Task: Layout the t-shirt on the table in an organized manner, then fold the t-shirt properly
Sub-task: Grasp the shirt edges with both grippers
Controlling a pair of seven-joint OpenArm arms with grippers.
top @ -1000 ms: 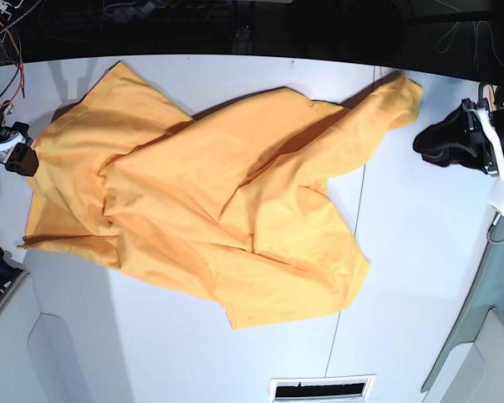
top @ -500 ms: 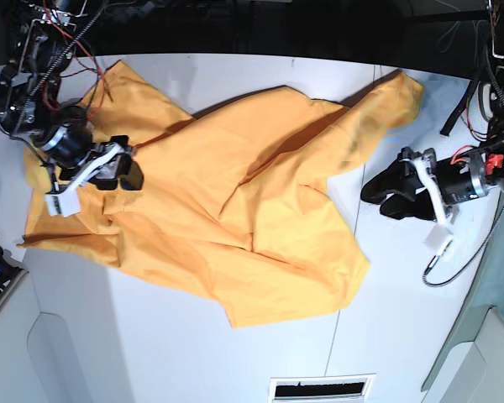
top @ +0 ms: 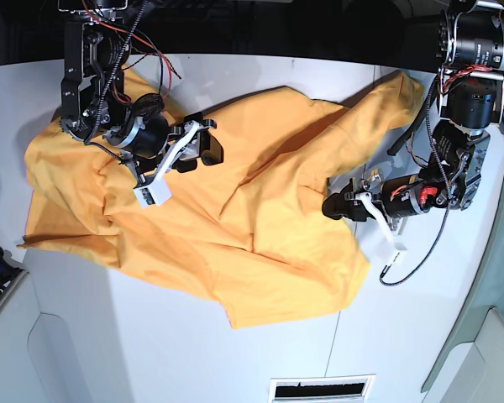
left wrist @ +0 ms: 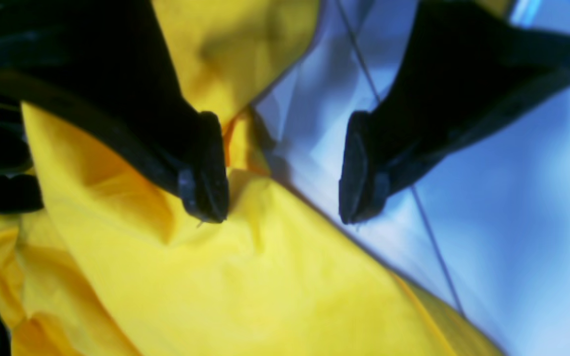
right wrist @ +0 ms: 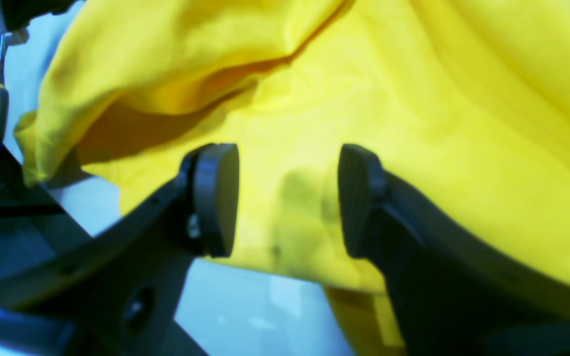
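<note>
White tabletop [top: 151,353] fills the base view, crossed by a thin dark seam line [top: 340,323] and bordered at the near edge by a slotted vent [top: 322,389]. Across the middle of the table the orange-yellow t-shirt [top: 235,227] is spread in a rumpled, unfolded heap, with one corner reaching toward the far right edge and deep creases running through its centre.

At the shirt's right edge the left gripper [top: 334,206] is positioned low over the hem; in the left wrist view its jaws are seen spread apart, one finger [left wrist: 206,168] over the yellow cloth and the other over bare table beside the seam, with nothing pinched between them.

Farther back, over the shirt's upper left part, the right gripper [top: 203,147] is held above the fabric. In the right wrist view its round pads [right wrist: 215,198] are seen parted, with wrinkled cloth lying beneath the gap and nothing gripped.
</note>
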